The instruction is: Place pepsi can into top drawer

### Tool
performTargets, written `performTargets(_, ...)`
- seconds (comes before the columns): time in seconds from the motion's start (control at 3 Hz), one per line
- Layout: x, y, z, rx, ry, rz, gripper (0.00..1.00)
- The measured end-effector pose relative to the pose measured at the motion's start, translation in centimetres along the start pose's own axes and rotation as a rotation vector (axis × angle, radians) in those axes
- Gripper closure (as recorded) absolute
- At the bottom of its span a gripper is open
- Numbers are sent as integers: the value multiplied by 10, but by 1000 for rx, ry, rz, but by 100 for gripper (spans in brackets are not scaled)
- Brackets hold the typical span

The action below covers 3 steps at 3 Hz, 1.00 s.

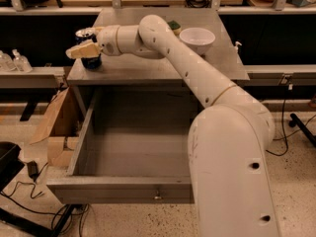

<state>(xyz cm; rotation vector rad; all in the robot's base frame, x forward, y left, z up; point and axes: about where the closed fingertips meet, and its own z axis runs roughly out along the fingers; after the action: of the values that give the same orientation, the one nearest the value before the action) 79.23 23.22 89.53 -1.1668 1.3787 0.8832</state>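
The pepsi can (92,61) stands upright on the grey tabletop (148,68) near its left edge, dark blue with a silver top. My gripper (80,50) is at the can, reaching from the right, and its tan tip covers the can's middle from the front. The top drawer (118,190) is pulled wide open below the tabletop. Its grey box holds nothing and its small metal knob (158,196) shows on the front panel.
A white bowl (197,39) stands at the back right of the tabletop, with a small green object (174,26) behind my arm. A cardboard box (57,127) sits on the floor left of the drawer. Cables lie at the lower left.
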Motion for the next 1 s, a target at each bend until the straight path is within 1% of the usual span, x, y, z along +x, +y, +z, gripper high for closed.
performTargets(0.33, 4, 1, 9, -7, -10, 6, 49)
performTargets(0.67, 16, -1, 11, 4, -8, 28, 72)
performTargets(1.0, 15, -2, 11, 4, -8, 28, 96)
